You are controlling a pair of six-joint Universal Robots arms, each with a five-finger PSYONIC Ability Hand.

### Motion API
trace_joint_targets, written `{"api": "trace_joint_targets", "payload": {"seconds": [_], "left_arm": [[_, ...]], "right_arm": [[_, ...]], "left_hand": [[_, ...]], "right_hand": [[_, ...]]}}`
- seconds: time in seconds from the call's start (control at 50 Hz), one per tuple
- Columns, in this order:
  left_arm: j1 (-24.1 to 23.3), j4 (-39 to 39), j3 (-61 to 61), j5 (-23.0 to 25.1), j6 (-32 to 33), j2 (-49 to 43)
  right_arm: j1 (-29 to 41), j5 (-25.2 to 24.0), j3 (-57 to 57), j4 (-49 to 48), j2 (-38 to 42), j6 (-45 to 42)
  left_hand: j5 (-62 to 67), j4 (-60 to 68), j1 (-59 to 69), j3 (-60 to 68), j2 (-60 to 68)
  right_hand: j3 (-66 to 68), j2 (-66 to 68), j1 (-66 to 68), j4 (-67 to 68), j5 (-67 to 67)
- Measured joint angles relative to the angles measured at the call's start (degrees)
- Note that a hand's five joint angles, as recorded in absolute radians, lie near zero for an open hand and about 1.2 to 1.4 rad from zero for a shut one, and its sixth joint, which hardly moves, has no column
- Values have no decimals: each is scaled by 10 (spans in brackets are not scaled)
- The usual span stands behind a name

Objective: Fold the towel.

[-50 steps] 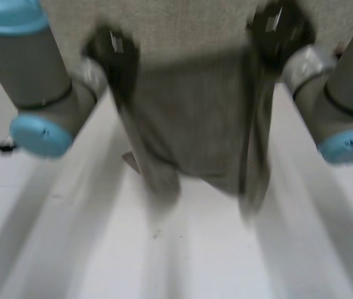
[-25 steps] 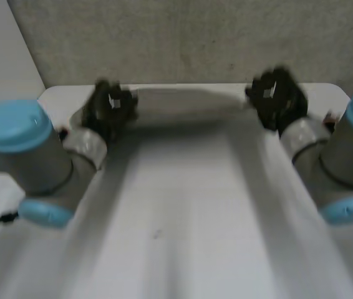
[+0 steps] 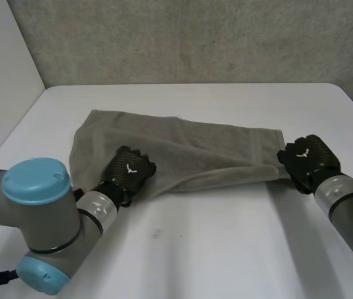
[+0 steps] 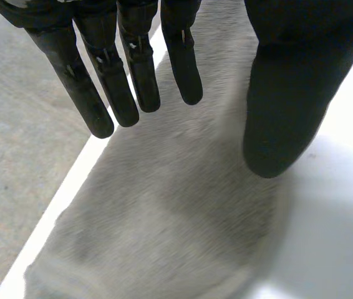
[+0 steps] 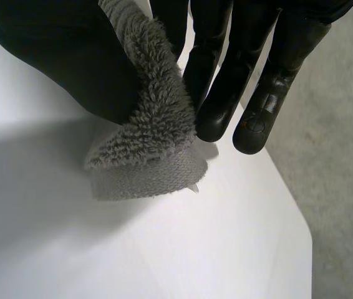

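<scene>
In the head view the grey towel [image 3: 189, 146] is lying loosely bunched across the middle of the white table [image 3: 226, 249], running from a broad left end to a narrower right end. The left hand [image 3: 125, 178] is sitting over its near left part and the right hand [image 3: 310, 165] is meeting its right corner. The back of each hand is carrying a small white mark [image 3: 131, 167], too small to read, and no other writing is showing. In the left wrist view the left hand [image 4: 301, 25] is spreading wide, with fingers [image 4: 133, 81] straight and apart from the thumb [image 4: 282, 124]. It is gripping nothing, and the towel [image 4: 164, 212] is lying under them. In the right wrist view the right hand [image 5: 52, 56] is pinching the towel's corner [image 5: 148, 149] between thumb and fingers [image 5: 226, 93], with the corner drooping just above the table [image 5: 164, 261]. By my judgement the cloth is needing flattening before any fold. The left hand should be closing on its own corner or edge, and both hands should be drawing apart evenly and low, so that creases are pulling out without the pinch slipping.
</scene>
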Motion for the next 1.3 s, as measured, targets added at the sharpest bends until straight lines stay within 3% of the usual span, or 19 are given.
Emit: {"api": "trace_joint_targets", "payload": {"seconds": [0.12, 0.24, 0.36, 0.4, 0.44, 0.66, 1.0, 1.08, 1.14, 1.3], "left_arm": [[36, -2, -21, 2, -31, 41], [97, -8, -28, 14, -121, 66], [151, -49, -25, 78, -223, 60], [151, -49, -25, 78, -223, 60], [165, -80, -24, 112, -245, 54], [176, -108, -38, 109, -241, 54], [193, -73, -41, 88, -182, 5], [197, -67, -39, 88, -169, -4], [200, -59, -40, 89, -165, -5], [205, -47, -56, 77, -165, 53]], "right_arm": [[-53, -25, 24, -10, 0, 12], [-97, -56, 31, -15, 2, 15], [-105, -64, 31, -16, 7, 16], [-105, -64, 31, -16, 7, 16], [-104, -64, 32, -17, 8, 16], [-102, -63, 32, -18, 10, 16], [-101, -63, 33, -18, 19, 16], [-101, -63, 32, -18, 18, 16], [-101, -63, 32, -17, 18, 16], [-102, -59, 31, -12, 16, 14]], "left_hand": [[-51, -52, -46, -51, -51], [-61, -61, -55, -60, -59], [-50, -51, -53, -52, -51], [-50, -51, -53, -52, -51], [-46, -47, -45, -48, -47], [-10, -10, -9, -11, -10], [6, 7, 11, 9, 10], [106, 106, 118, 115, 116], [290, 291, 290, 290, 292], [335, 347, 321, 346, 349]], "right_hand": [[0, 0, 0, 0, 0], [0, 0, 0, 0, 0], [0, 0, 0, 0, 0], [0, 0, 0, 0, 0], [0, 0, 0, 0, 0], [0, 0, 0, 0, 0], [0, 0, 0, 0, 1], [0, 0, 0, 0, 1], [0, 0, 0, 0, 1], [0, 0, 0, 0, 1]]}}
